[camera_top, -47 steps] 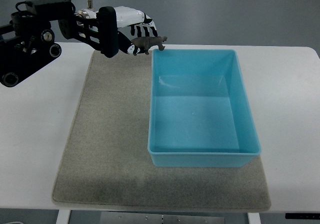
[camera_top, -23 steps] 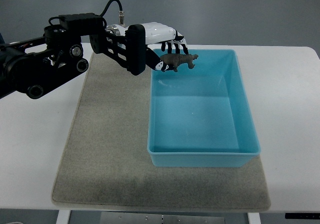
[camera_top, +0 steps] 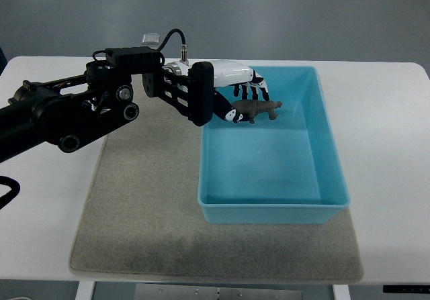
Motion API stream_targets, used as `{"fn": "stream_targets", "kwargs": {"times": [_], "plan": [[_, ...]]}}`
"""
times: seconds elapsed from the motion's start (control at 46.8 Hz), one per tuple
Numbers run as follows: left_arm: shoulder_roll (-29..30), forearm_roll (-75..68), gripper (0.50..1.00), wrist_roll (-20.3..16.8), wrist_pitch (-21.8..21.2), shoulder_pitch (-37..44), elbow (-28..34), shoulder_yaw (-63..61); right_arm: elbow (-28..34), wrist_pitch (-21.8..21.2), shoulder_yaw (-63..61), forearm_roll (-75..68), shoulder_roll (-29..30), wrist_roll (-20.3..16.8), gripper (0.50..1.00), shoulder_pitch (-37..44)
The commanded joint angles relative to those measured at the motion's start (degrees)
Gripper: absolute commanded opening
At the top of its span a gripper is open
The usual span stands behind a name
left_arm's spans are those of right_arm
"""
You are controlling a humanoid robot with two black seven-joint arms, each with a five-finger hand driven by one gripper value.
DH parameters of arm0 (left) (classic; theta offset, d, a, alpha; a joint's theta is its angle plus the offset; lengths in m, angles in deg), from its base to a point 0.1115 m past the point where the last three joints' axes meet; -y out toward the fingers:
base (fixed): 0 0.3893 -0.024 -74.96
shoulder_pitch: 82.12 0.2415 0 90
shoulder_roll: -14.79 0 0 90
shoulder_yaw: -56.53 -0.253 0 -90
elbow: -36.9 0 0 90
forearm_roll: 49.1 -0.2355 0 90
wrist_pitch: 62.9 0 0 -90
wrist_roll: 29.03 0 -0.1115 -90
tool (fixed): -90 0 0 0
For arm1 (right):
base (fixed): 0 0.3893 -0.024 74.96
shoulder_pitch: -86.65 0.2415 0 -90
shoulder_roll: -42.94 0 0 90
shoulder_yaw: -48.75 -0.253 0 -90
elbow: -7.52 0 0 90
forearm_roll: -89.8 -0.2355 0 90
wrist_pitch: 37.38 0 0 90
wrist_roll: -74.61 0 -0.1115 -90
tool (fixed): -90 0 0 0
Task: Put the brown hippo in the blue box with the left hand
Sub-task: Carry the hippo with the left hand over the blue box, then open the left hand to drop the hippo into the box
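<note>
The left hand pinches the brown hippo in its fingertips, above the far-left interior of the blue box. The hippo's long axis points across the box, toward its right wall.

there is one camera only, so no second view shares any of the scene. it sits high on the robot's own side and looks steeply down and forward across the white tabletop. it stands far enough back to take in the whole grey mat and the whole blue box, with the tabletop's near edge at the bottom and grey floor beyond its far edge at the top. the left arm enters from the picture's left edge.
</note>
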Motion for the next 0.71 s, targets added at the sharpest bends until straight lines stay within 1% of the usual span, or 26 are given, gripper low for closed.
{"fn": "stream_targets", "kwargs": {"times": [0.0, 0.192, 0.342, 0.684], "plan": [[-0.23, -0.01, 0.500, 0.00, 0.09, 0.69, 0.16, -0.02, 0.00, 0.00, 0.00, 0.00, 0.00, 0.00, 0.936, 0.00], [-0.59, -0.01, 0.500, 0.00, 0.00, 1.40, 0.25, -0.02, 0.00, 0.00, 0.00, 0.00, 0.00, 0.00, 0.936, 0.00], [-0.59, -0.01, 0.500, 0.00, -1.14, 1.66, 0.07, -0.02, 0.00, 0.00, 0.00, 0.00, 0.00, 0.00, 0.936, 0.00], [-0.67, -0.01, 0.500, 0.00, -1.14, 1.93, -0.02, -0.11, 0.00, 0.00, 0.00, 0.00, 0.00, 0.00, 0.936, 0.00]]}}
